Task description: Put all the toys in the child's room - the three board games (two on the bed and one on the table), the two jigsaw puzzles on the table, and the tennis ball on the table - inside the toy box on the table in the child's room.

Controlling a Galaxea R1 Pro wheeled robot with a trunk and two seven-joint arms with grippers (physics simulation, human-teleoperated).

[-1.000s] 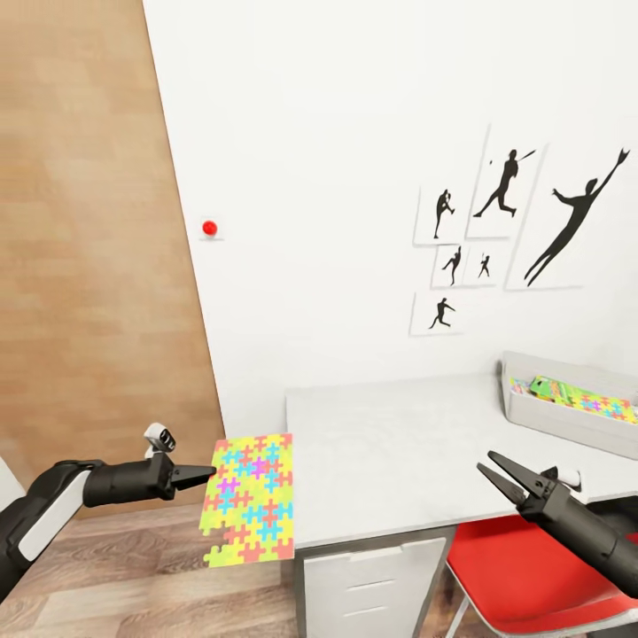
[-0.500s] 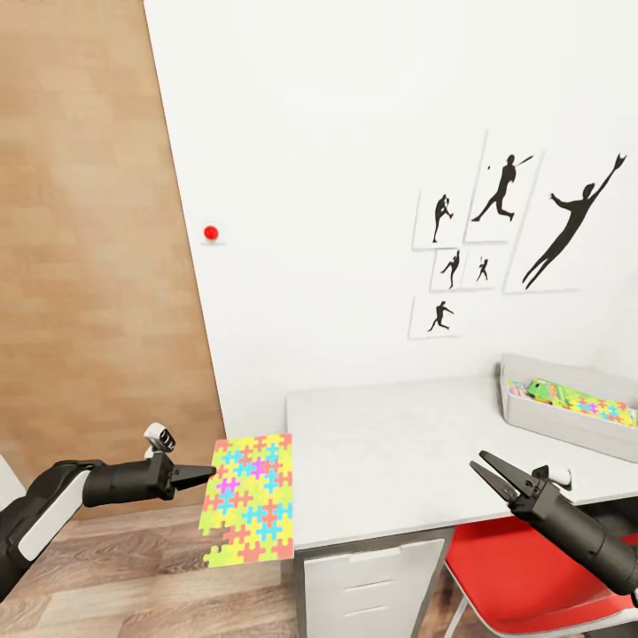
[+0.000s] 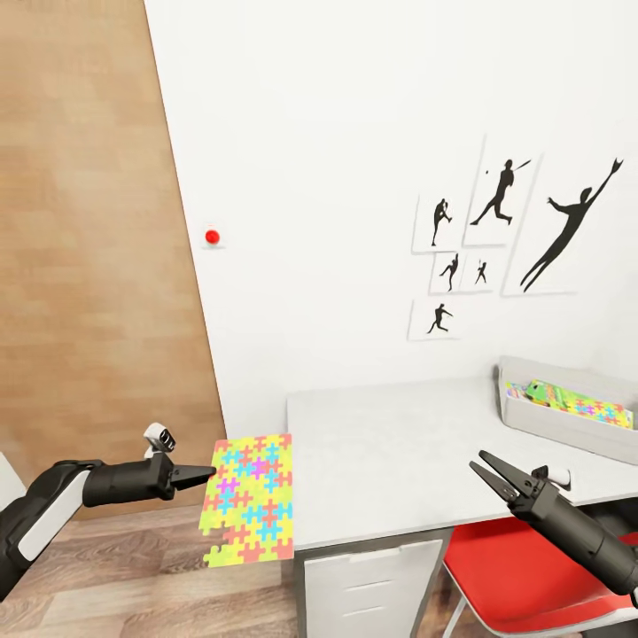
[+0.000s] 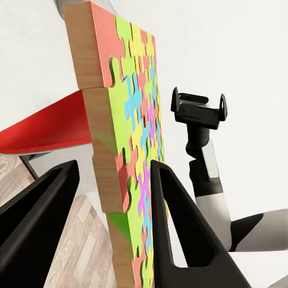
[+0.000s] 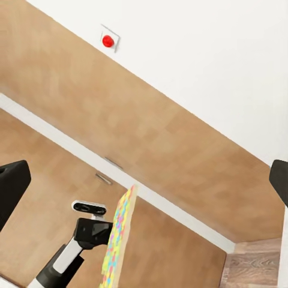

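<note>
The toy box [image 3: 567, 418] runs off the head view's right edge, its contents too small to tell apart. The red chair [image 3: 523, 576] sits partly hidden under the table [image 3: 399, 461].

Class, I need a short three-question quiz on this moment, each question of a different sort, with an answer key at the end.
1. True or false: the left gripper holds the jigsaw puzzle by its edge, off the end of the table.
2. Multiple choice: the right gripper is A) shut on a ball, B) open and empty, C) inside the toy box.
3. Fill in: the toy box sits on the table near the ____ with the silhouette pictures.

Key: 1 true. 2 B. 3 wall.
</note>
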